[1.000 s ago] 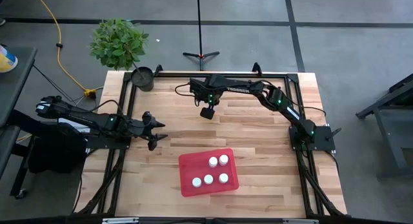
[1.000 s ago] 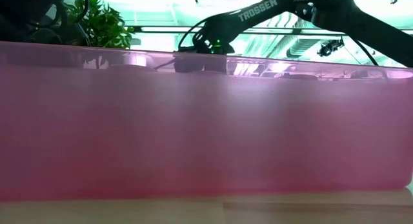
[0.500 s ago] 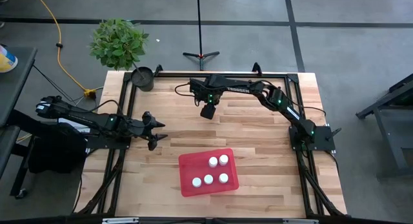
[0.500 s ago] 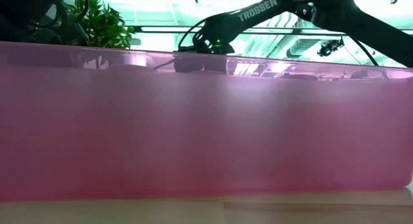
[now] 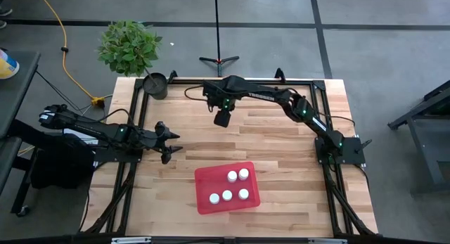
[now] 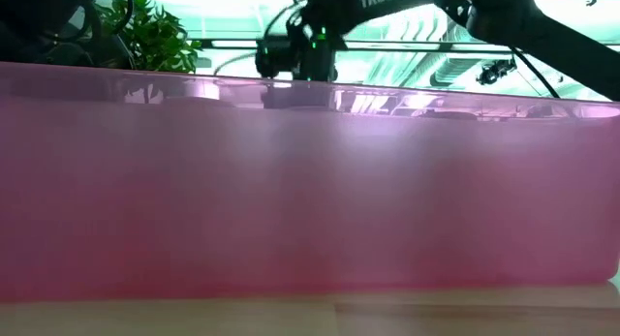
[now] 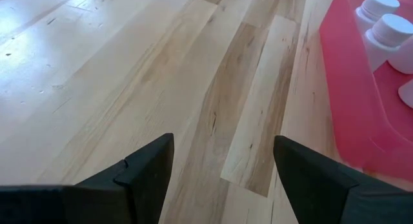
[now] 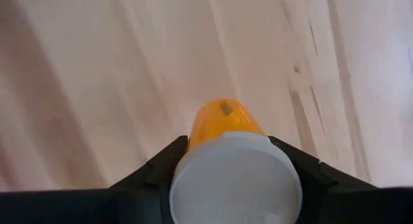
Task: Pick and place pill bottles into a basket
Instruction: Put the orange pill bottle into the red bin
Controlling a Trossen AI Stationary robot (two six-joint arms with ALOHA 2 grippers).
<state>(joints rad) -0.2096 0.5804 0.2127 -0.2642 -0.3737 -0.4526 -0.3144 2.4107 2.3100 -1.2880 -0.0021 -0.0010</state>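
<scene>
The red basket (image 5: 226, 188) stands near the table's front edge, its wall (image 6: 310, 181) filling the low view. Several white-capped pill bottles (image 5: 227, 195) stand upright in it; two also show in the left wrist view (image 7: 387, 20). My right gripper (image 5: 222, 118) hangs above the table's far middle, shut on an amber bottle with a white cap (image 8: 224, 121). My left gripper (image 5: 169, 140) waits at the table's left, open and empty (image 7: 223, 146), its fingers low over bare wood left of the basket. My right gripper pinches the amber bottle between its two fingers (image 8: 155, 169), at the sides of the white cap (image 8: 235, 179). The fingers come from above, pointing down, with the bottle lying along them. The cap faces the wrist, the amber body points at the table, and the bottle is lifted clear.
A small round black pot (image 5: 155, 84) stands at the table's far left corner, with a green plant (image 5: 130, 47) growing out of it. A dark frame rail (image 5: 239, 81) runs along the far edge. Bare wood lies between the right gripper and the basket.
My right gripper has gone up and a little toward the table's far left, carrying the amber bottle with it. In the low view the arm now stands higher above the basket's rim.
</scene>
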